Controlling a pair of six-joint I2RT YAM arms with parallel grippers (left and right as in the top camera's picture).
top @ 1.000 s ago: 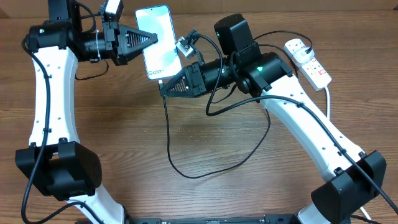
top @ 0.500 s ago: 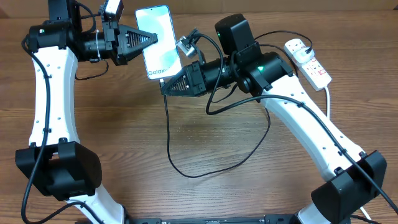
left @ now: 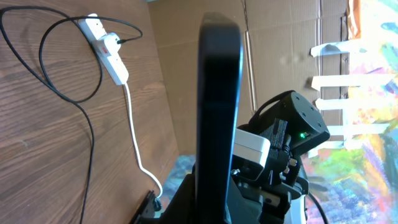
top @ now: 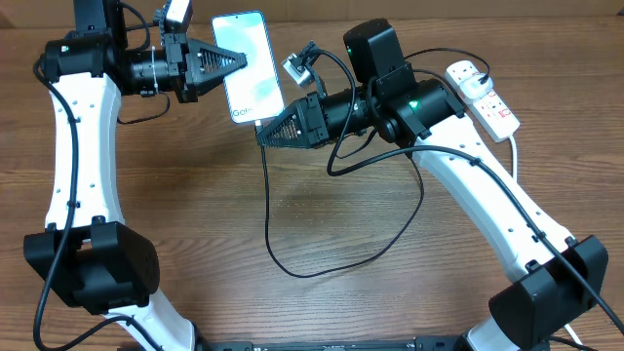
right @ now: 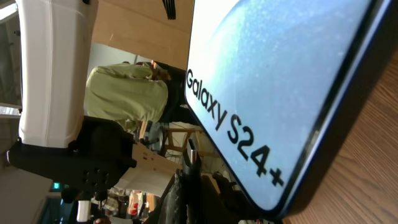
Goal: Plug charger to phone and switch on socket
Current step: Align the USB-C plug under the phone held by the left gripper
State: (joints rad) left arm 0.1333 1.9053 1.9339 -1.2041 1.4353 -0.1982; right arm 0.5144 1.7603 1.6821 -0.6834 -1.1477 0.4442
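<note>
My left gripper (top: 242, 61) is shut on the phone (top: 250, 66) and holds it above the table, its lit screen facing up. The left wrist view shows the phone (left: 219, 93) edge-on. My right gripper (top: 261, 137) is shut on the charger's connector tip (right: 191, 151), just below the phone's lower end. In the right wrist view the metal tip stands beside the screen's "Galaxy S24+" end (right: 249, 155), apart from it. The black charger cable (top: 269, 210) hangs down and loops over the table. The white socket (top: 481, 92) lies at the far right, with a plug in it.
The socket's thick white cord (top: 514, 156) runs down along the right arm. It also shows in the left wrist view (left: 134, 140), leading from the socket (left: 109, 50). The charger's black cable curves across the wooden table between the arms.
My right gripper has shifted slightly right and up with the connector, staying close under the phone's lower end. The left arm and the phone have barely moved.
</note>
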